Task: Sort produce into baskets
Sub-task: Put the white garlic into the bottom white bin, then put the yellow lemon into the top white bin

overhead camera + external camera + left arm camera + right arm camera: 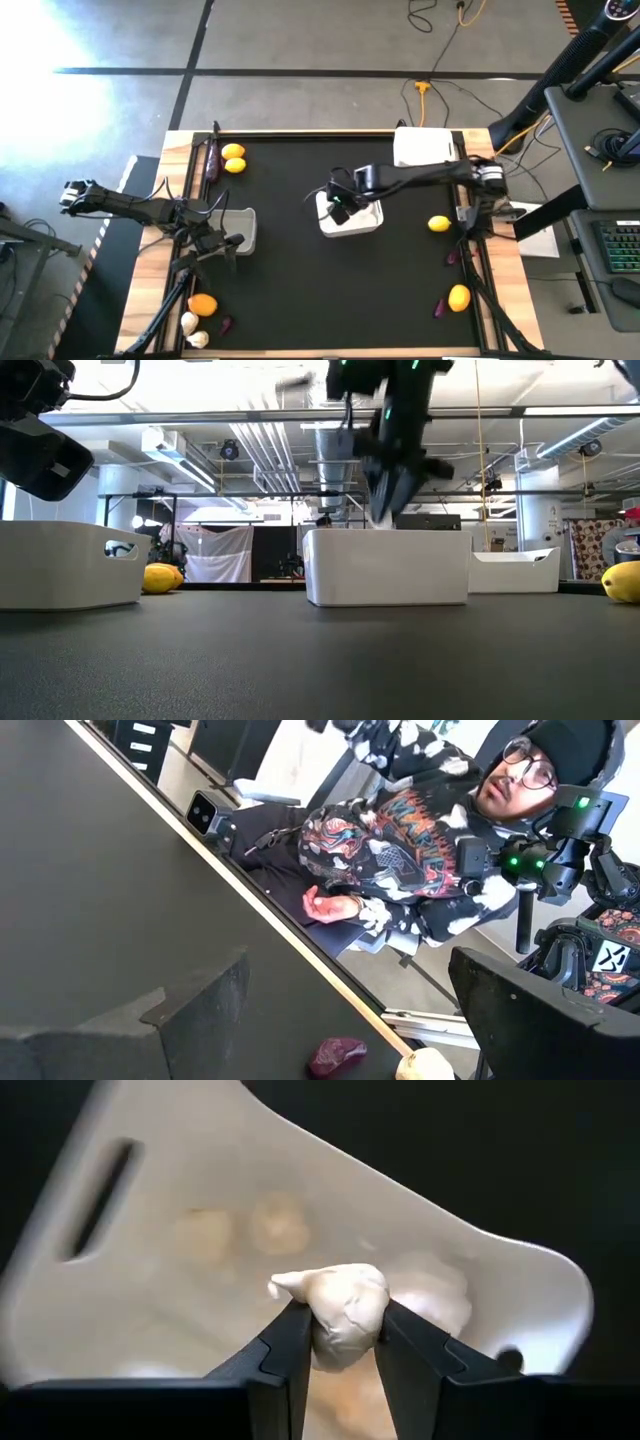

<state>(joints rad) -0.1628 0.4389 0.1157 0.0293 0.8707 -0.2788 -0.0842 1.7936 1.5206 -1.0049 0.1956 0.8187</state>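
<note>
Three white baskets stand on the black table: one at the left [240,228], one in the middle [352,218] and one at the far right [424,147]. My right gripper [342,1342] hovers over the middle basket [300,1210], shut on a white garlic bulb [345,1312]; more garlic lies on the basket's floor [275,1220]. In the low view the right gripper [386,510] hangs just above that basket's rim [388,568]. My left gripper [226,244] is open and empty beside the left basket's near side. My right gripper pinches the garlic bulb's two sides [322,1330] between its two fingertips, coming from above and pointing down. The bulb is lifted clear, above the middle basket's inside, its pointed tip [280,1287] sticking out sideways.
Two lemons [233,158] and an eggplant [211,160] lie far left. An orange [203,304], two garlic bulbs [194,330] and a purple piece [226,324] lie near left. Lemons [439,224] [459,297] and purple pieces [441,308] lie right. A person [420,830] sits beyond the table.
</note>
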